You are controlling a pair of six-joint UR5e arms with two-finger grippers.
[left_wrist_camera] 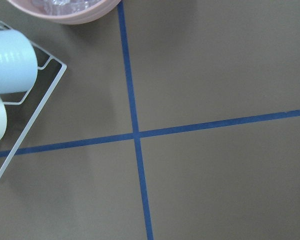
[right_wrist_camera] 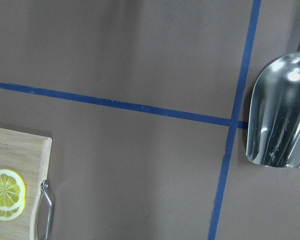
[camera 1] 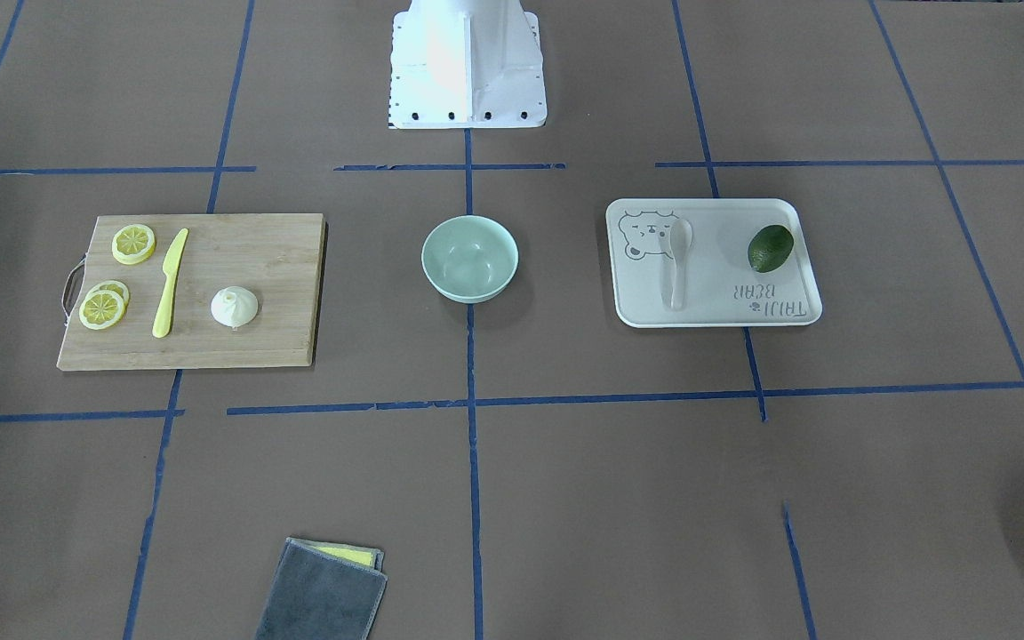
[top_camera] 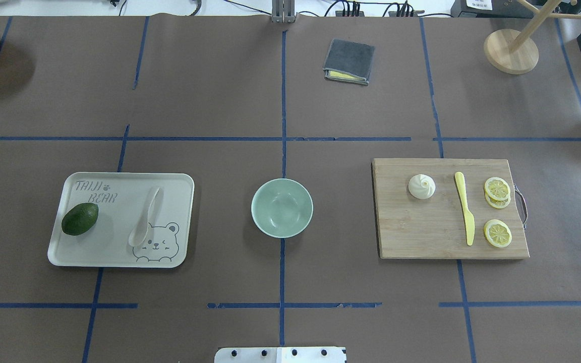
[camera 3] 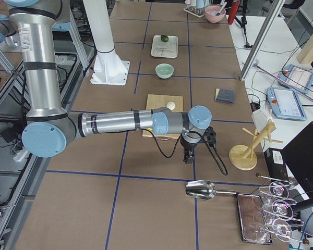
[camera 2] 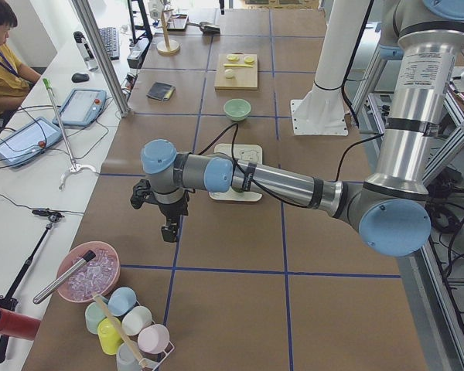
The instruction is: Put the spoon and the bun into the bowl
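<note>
Brown papered table (top_camera: pixel 210 91), blue tape grid.

Left gripper (camera 2: pixel 168 229) hung pointing down over bare paper at the table's left end, with nothing visibly in it. Only the side view caught it, so I can't tell how far the jaws stood apart. Its wrist camera saw a tape crossing, a wire rack (left_wrist_camera: pixel 46 95) with cups and the rim of a pink bowl (left_wrist_camera: pixel 70 12).

Right gripper (camera 3: pixel 188 158) was the same at the opposite end: pointing down over bare paper, beyond the handle end of the cutting board (top_camera: pixel 416 232), jaw gap can't be told. A metal scoop (right_wrist_camera: pixel 279 115) lay near it.

In the overhead view, the bowl (top_camera: pixel 282 207) stood upright and empty on the centre tape line. The spoon (top_camera: pixel 145 221) lay left of it on the tray (top_camera: pixel 114 232), scoop end near, touching the bear print. An avocado (top_camera: pixel 79 219) lay on the tray's left side. The bun (top_camera: pixel 421 186) sat right of the bowl, on the board's far-left part, peak up. A yellow knife (top_camera: pixel 464 207) lay to its right, then lemon slices (top_camera: pixel 497 190) by the board's handle. A folded grey cloth (top_camera: pixel 349 61) lay far beyond the bowl.
</note>
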